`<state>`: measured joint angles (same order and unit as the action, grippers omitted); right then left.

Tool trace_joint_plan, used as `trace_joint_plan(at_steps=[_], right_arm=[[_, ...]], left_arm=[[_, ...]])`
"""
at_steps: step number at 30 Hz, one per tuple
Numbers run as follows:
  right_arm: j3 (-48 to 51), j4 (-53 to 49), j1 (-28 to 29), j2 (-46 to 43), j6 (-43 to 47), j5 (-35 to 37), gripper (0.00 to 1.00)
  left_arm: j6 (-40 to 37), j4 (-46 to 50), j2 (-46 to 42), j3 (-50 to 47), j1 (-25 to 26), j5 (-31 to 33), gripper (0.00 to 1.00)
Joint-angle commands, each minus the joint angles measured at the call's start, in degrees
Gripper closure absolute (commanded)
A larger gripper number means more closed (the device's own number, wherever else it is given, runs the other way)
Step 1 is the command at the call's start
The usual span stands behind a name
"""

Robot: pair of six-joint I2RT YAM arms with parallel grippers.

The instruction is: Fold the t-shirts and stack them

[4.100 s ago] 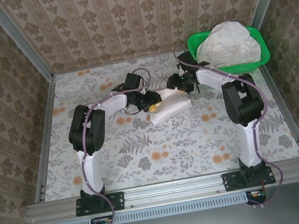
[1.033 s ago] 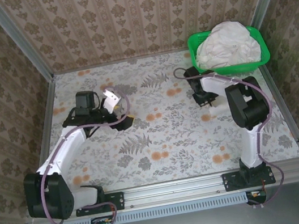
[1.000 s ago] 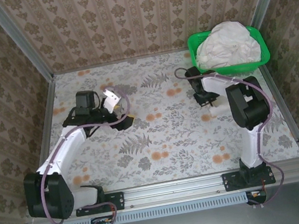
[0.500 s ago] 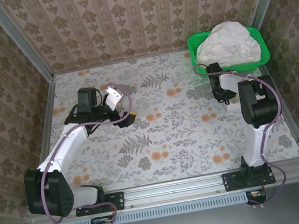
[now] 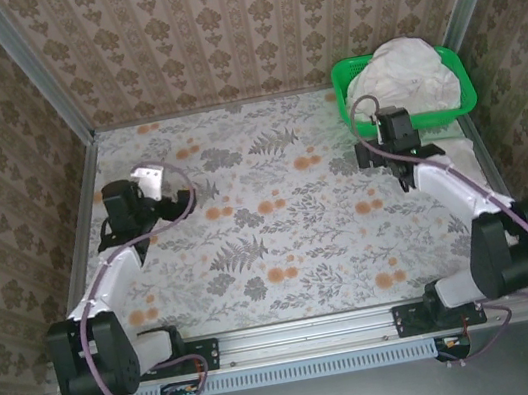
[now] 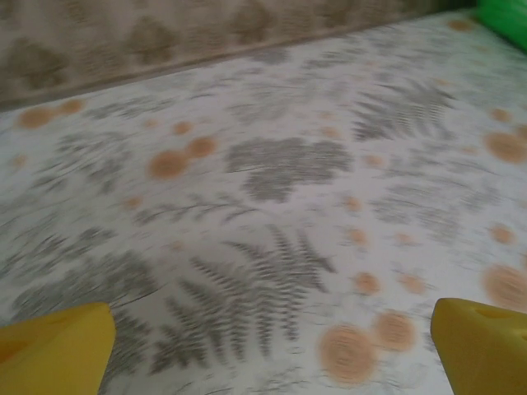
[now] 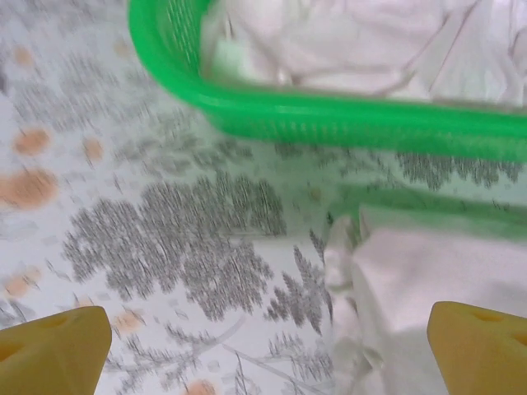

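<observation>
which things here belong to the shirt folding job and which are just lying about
Job's own: heap of white t-shirts in the green basket; folded t-shirt on the table near it.
Just there: green basket, only a holder; table.

In the right wrist view the folded t-shirt (image 7: 428,280) runs off the bottom and right edges, and the green basket (image 7: 329,111) with its heaped t-shirts (image 7: 362,41) is cut by the top and right edges. The left wrist view is blurred, and there the basket is a sliver clipped by the top right corner.
</observation>
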<state>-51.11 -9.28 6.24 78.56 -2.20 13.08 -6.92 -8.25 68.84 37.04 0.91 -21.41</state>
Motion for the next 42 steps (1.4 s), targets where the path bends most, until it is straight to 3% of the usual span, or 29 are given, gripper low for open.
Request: trace_joint_plan(at_steps=[1, 5, 11, 15, 18, 20, 26, 42], right_arm=[[10.33, 19.25, -0.33, -3.46, -1.96, -2.5, 0.0], [23.0, 39.13, -0.31, -4.24, -0.17, 2.61, 0.0], [30.36, 54.37, -2.06, -1.11, -0.38, 0.83, 0.0], [30.24, 59.38, -2.11, 4.51, 1.53, -2.4, 0.0], [30.1, 63.32, -2.2, 9.36, 1.77, -3.08, 0.0], [29.05, 60.5, -2.98, 8.92, 1.26, -4.24, 0.0], [28.0, 58.84, -4.41, 9.23, -0.12, -5.87, 0.0], [27.95, 58.94, -4.53, 9.34, -0.18, -6.05, 0.0]], left_arm=[[7.41, -11.7, 0.68, -3.87, -2.38, 8.19, 0.0], [8.06, -19.52, 3.73, -8.09, -3.2, 13.81, 0.0], [6.29, -26.56, 8.1, -10.69, -4.04, 14.71, 0.0], [5.97, -38.06, 12.14, -15.58, -4.02, 13.39, 0.0], [5.31, -41.38, 17.3, -14.93, -3.6, 13.06, 0.0], [3.5, -40.89, 19.46, -13.68, -1.22, 17.0, 0.0], [3.84, -39.53, 19.1, -13.44, -0.77, 19.52, 0.0], [3.84, -39.5, 19.18, -13.3, -0.56, 19.83, 0.0]])
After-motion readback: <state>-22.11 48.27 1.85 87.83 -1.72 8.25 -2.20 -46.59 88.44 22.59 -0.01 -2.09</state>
